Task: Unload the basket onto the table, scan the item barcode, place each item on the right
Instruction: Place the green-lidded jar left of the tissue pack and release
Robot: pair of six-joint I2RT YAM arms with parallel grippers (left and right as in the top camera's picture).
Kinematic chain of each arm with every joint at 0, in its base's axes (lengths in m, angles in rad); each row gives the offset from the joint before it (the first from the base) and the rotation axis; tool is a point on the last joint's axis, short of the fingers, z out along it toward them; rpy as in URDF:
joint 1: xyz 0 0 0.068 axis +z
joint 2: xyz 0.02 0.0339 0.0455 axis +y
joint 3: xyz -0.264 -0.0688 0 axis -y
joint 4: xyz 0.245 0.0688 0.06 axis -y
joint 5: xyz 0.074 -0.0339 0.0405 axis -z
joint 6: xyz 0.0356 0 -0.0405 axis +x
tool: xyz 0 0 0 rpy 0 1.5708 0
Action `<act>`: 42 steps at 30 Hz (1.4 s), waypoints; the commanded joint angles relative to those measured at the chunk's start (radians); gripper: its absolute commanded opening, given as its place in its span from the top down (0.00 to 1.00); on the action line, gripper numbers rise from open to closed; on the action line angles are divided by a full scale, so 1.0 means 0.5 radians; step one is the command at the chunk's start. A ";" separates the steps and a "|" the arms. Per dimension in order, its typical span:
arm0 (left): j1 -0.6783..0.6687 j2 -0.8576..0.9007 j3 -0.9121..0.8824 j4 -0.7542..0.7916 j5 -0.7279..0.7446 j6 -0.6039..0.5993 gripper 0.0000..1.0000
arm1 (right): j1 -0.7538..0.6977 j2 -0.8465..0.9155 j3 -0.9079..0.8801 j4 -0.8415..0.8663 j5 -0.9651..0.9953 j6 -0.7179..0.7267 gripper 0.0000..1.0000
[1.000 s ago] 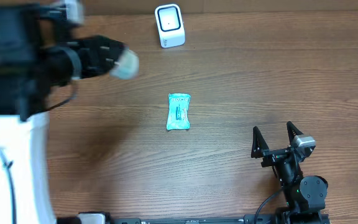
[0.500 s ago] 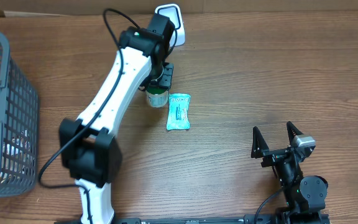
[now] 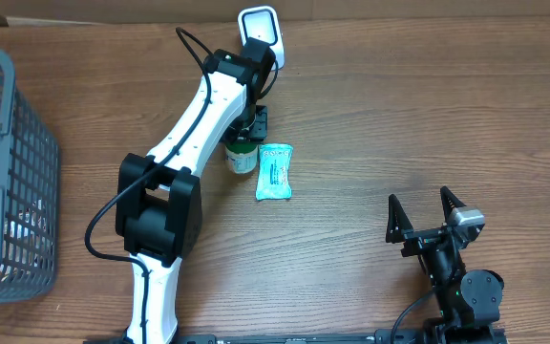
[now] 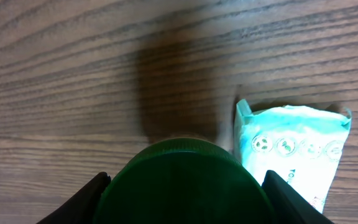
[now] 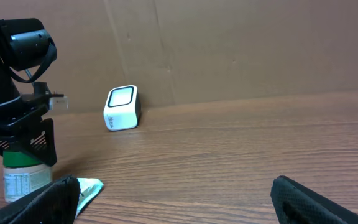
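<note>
Left gripper [image 3: 247,129], clenched on the green-lidded jar [image 3: 240,158], has swung in beside the teal packet [image 3: 275,172], near the scanner [image 3: 260,36]. Right gripper [image 3: 426,212] is parked with its jaws wide apart. In my judgement the barcode is not yet presented.

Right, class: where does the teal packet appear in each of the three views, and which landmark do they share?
Overhead: teal packet mid-frame, below the white scanner.
Left wrist: packet at lower right.
Right wrist: only its corner shows, bottom left.
Shared landmark: the green-capped bottle just left of it in all three.
</note>
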 commanded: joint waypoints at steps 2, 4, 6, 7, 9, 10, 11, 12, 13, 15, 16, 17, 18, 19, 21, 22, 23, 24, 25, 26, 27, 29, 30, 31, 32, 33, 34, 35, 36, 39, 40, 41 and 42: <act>-0.011 -0.008 0.015 -0.072 -0.031 -0.042 0.52 | -0.011 -0.014 -0.021 0.008 0.013 0.006 0.00; -0.011 -0.008 0.015 -0.111 -0.031 -0.043 0.53 | -0.011 -0.014 -0.021 0.008 0.013 0.006 0.00; -0.011 -0.008 0.015 -0.117 -0.031 -0.043 0.52 | -0.011 -0.014 -0.021 0.008 0.013 0.006 0.00; -0.011 -0.008 0.015 -0.117 -0.027 -0.043 0.51 | -0.011 -0.014 -0.021 0.008 0.013 0.006 0.00; -0.011 -0.008 0.015 -0.115 -0.024 -0.042 0.47 | -0.011 -0.014 -0.021 0.008 0.013 0.006 0.00; -0.011 -0.008 0.015 -0.115 -0.024 -0.042 0.45 | -0.011 -0.014 -0.021 0.008 0.013 0.006 0.00; -0.011 -0.008 0.015 -0.115 -0.024 -0.042 0.44 | -0.011 -0.014 -0.021 0.008 0.013 0.006 0.00; -0.011 -0.008 0.015 -0.114 -0.024 -0.042 0.43 | -0.011 -0.014 -0.021 0.008 0.013 0.006 0.00; -0.011 -0.008 0.015 -0.113 -0.024 -0.042 0.42 | -0.011 -0.014 -0.021 0.008 0.013 0.006 0.00; -0.011 -0.008 0.015 -0.109 -0.018 -0.042 0.40 | -0.011 -0.014 -0.021 0.008 0.013 0.006 0.00; -0.011 -0.008 0.015 -0.111 -0.008 -0.042 0.40 | -0.011 -0.014 -0.021 0.008 0.013 0.006 0.00; -0.011 -0.008 0.015 -0.112 -0.001 -0.041 0.40 | -0.011 -0.014 -0.021 0.008 0.013 0.006 0.00; -0.011 -0.008 0.015 -0.111 -0.002 -0.040 0.40 | -0.011 -0.014 -0.021 0.008 0.013 0.006 0.00; -0.011 -0.008 0.016 -0.108 -0.002 -0.027 0.40 | -0.011 -0.014 -0.021 0.008 0.013 0.006 0.00; -0.002 -0.014 0.029 -0.105 -0.004 -0.007 0.38 | -0.011 -0.014 -0.021 0.008 0.013 0.006 0.00; 0.009 -0.024 0.051 -0.118 -0.003 -0.004 0.37 | -0.011 -0.014 -0.021 0.008 0.013 0.006 0.00; 0.027 -0.040 0.093 -0.145 -0.004 -0.004 0.36 | -0.011 -0.014 -0.021 0.008 0.013 0.006 0.00; 0.040 -0.054 0.137 -0.172 -0.003 -0.005 0.36 | -0.011 -0.014 -0.021 0.008 0.013 0.006 0.00; 0.060 -0.079 0.206 -0.207 -0.003 -0.005 0.35 | -0.011 -0.014 -0.021 0.008 0.013 0.006 0.00; 0.075 -0.106 0.258 -0.234 -0.003 -0.005 0.34 | -0.011 -0.014 -0.021 0.008 0.013 0.006 0.00; 0.099 -0.159 0.353 -0.283 -0.002 -0.004 0.33 | -0.011 -0.014 -0.021 0.008 0.013 0.006 0.00; 0.142 -0.266 0.519 -0.367 -0.002 -0.003 0.30 | -0.011 -0.014 -0.021 0.008 0.013 0.006 0.00; 0.161 -0.314 0.575 -0.394 -0.003 0.003 0.28 | -0.011 -0.014 -0.021 0.008 0.013 0.006 0.00; 0.175 -0.350 0.613 -0.413 -0.003 0.010 0.26 | -0.011 -0.014 -0.021 0.008 0.013 0.006 0.00; 0.239 -0.481 0.713 -0.463 -0.011 0.034 0.15 | -0.011 -0.014 -0.021 0.008 0.013 0.006 0.00; 0.278 -0.544 0.745 -0.486 -0.018 0.033 0.05 | -0.011 -0.014 -0.021 0.008 0.013 0.006 0.00; 0.328 -0.610 0.772 -0.508 -0.021 0.034 0.00 | -0.011 -0.014 -0.021 0.008 0.013 0.006 0.00; 0.391 -0.682 0.791 -0.527 -0.021 0.034 0.00 | -0.011 -0.014 -0.021 0.008 0.013 0.006 0.00; 0.479 -0.766 0.801 -0.546 -0.018 0.030 0.00 | -0.011 -0.014 -0.021 0.008 0.013 0.006 0.00; 0.814 -0.981 0.803 -0.584 -0.018 -0.060 0.00 | -0.011 -0.014 -0.021 0.008 0.013 0.006 0.00; 0.974 -1.048 0.803 -0.597 -0.018 -0.090 0.00 | -0.011 -0.014 -0.021 0.008 0.013 0.006 0.00; 1.123 -1.096 0.803 -0.609 -0.018 -0.129 0.00 | -0.011 -0.014 -0.021 0.008 0.013 0.006 0.00; 1.306 -1.138 0.803 -0.622 -0.018 -0.186 0.01 | -0.011 -0.014 -0.021 0.008 0.013 0.006 0.00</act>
